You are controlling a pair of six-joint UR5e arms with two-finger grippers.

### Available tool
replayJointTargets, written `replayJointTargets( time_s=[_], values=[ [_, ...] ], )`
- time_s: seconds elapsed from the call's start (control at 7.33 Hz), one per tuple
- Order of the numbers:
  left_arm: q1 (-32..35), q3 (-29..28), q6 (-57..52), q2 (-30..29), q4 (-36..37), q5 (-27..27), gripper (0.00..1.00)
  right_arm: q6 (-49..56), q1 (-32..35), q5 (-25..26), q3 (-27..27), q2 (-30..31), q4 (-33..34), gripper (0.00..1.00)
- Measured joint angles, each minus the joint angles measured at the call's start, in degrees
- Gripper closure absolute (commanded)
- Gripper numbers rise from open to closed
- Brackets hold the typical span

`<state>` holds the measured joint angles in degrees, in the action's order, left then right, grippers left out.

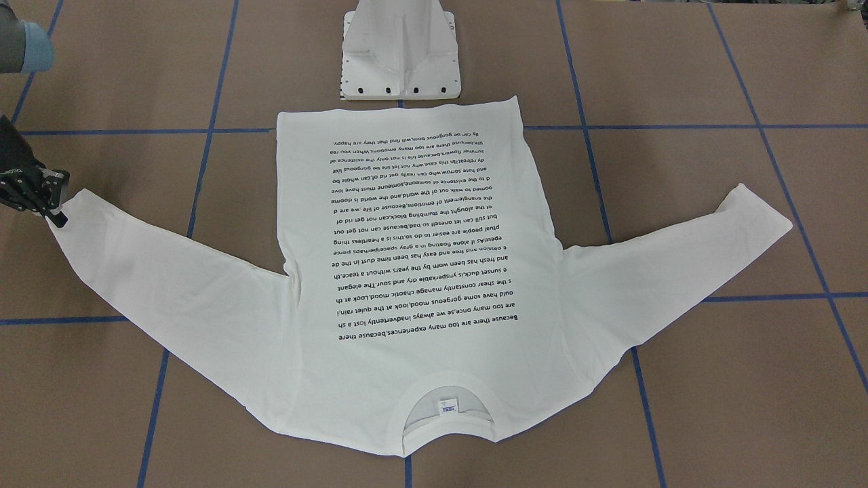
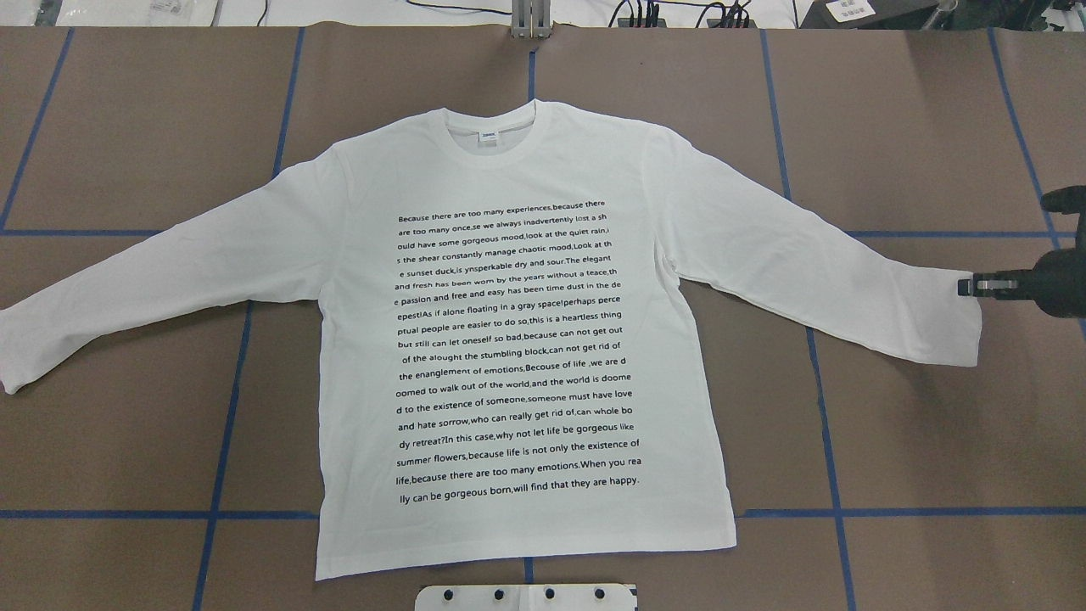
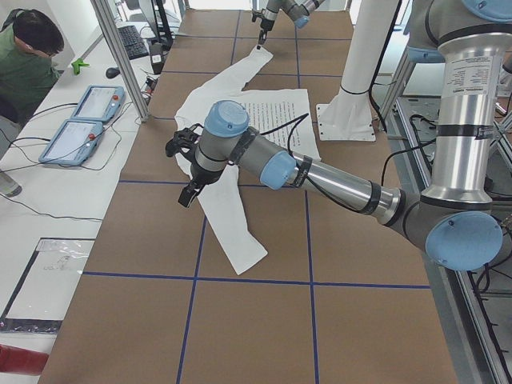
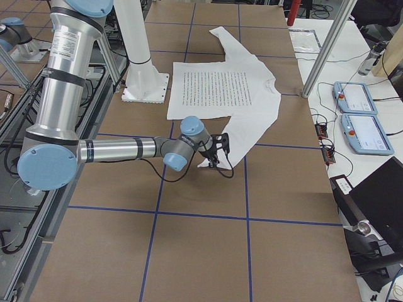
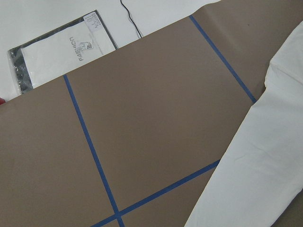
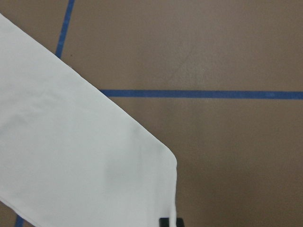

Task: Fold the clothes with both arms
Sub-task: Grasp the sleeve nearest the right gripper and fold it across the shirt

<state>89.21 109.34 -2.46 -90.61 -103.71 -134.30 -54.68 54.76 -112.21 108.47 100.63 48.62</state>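
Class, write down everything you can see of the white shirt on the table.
The white, cotton-looking shirt lies flat, front up, on the brown table. A block of small black text lines covers its chest. Its ribbed collar, with a small label inside, points away from the robot; the hem ends near the white pedestal base. Both long sleeves spread outward. The right gripper holds one cuff. The left gripper hangs near the other sleeve.
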Motion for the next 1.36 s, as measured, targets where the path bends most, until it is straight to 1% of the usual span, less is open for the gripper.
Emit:
replayJointTargets(
  time_s=[0.14,0.27,0.41,0.55,0.68,0.82,0.95,1.09,1.23,1.36],
  values=[
    [0.00,0.00,0.02,0.27,-0.06,0.00,0.00,-0.11,1.29,-0.13,5.18,-5.12,11.95,1.00],
    [0.00,0.00,0.05,0.57,-0.19,0.00,0.00,-0.22,2.14,0.25,8.31,-12.37,23.67,1.00],
    [0.00,0.00,0.10,0.71,-0.29,0.00,0.00,-0.58,2.33,1.12,9.32,-21.51,35.18,1.00],
    [-0.02,-0.02,0.16,0.75,-0.33,0.00,0.00,-2.01,1.53,2.49,8.81,-31.38,45.72,1.00],
    [-0.05,-0.09,0.22,0.77,-0.34,0.00,0.00,-4.64,-0.62,4.72,6.65,-40.06,52.11,1.00],
    [-0.08,-0.16,0.25,0.78,-0.35,0.00,0.00,-7.18,-3.71,8.66,2.52,-48.02,54.74,1.00],
    [-0.08,-0.22,0.28,0.81,-0.33,0.02,0.00,-8.72,-6.40,12.79,-3.50,-55.96,55.46,1.00],
    [-0.08,-0.27,0.32,0.86,-0.31,0.06,0.00,-10.55,-8.84,15.60,-10.90,-63.40,54.07,1.00],
    [-0.05,-0.35,0.34,0.91,-0.31,0.08,0.00,-13.55,-12.12,19.21,-18.91,-69.57,49.83,1.00],
    [-0.03,-0.47,0.35,0.94,-0.29,0.09,0.00,-16.87,-16.01,23.73,-27.35,-74.69,44.12,1.00]
  ],
)
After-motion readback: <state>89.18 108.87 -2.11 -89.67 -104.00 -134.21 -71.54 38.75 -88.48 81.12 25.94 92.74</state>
